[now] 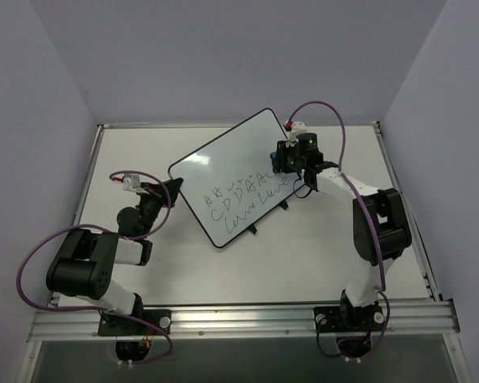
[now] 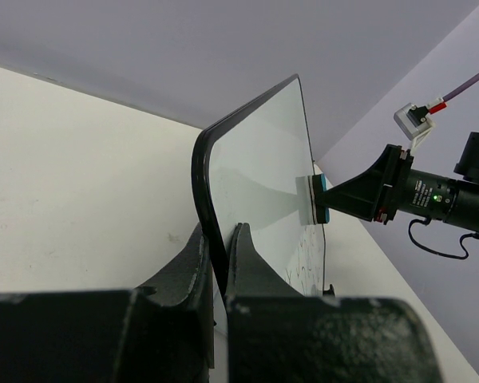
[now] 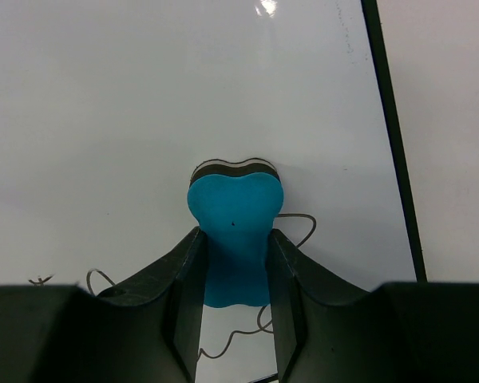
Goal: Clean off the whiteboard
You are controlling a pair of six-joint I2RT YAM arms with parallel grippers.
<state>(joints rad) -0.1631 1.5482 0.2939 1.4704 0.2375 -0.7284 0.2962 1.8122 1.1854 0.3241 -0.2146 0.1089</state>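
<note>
A white table (image 1: 319, 263) boxed in by pale lilac walls (image 1: 223, 56) carries two arms, one whiteboard (image 1: 223, 167) and one blue eraser (image 3: 235, 201). The whiteboard, a white rectangle in a thin black frame with rounded corners, lies at a slant between the two pincers: one corner sits in the left pincer (image 1: 174, 185), and the board stretches from there to the right pincer (image 1: 281, 163) and a little past it. Two small black clips (image 1: 252, 230) stick out of the long edge nearer the arm bases. Black handwriting in about three rows covers the strip of the board that runs from the right pincer back toward those clips; the part beyond both pincers, toward the back wall, is bare white and shows a small glare spot in the right wrist view. The left pincer is clamped on the black frame, one finger on each face of the board, with the frame's curved corner rising just ahead of the fingertips. The right pincer is closed on the eraser, a finger against each of its narrow sides. The rounded blue head pokes out past the fingertips, and the dark felt pad under it meets the white surface. A looping pen stroke shows just to the right of those fingers, and the board's black edge runs farther right.
</note>
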